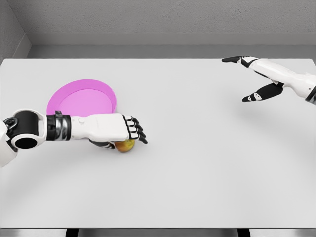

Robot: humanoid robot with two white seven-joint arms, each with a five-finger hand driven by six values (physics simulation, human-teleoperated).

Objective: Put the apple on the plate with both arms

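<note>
A small yellow-red apple (125,146) lies on the white table (197,168), just in front of the right rim of the pink plate (81,101). My left hand (123,138) reaches in from the left and hovers right over the apple, hiding its top. The fingers (138,132) are loosely bent and stick out past the apple to the right, while the thumb shows dark to its left. They do not look closed around the fruit. My right hand (237,79) floats far off at the upper right, with its fingers spread and holding nothing.
The table's far edge meets a grey wall at the back, and its near edge runs along the bottom of the view. Apart from the plate and the apple, nothing stands on the table.
</note>
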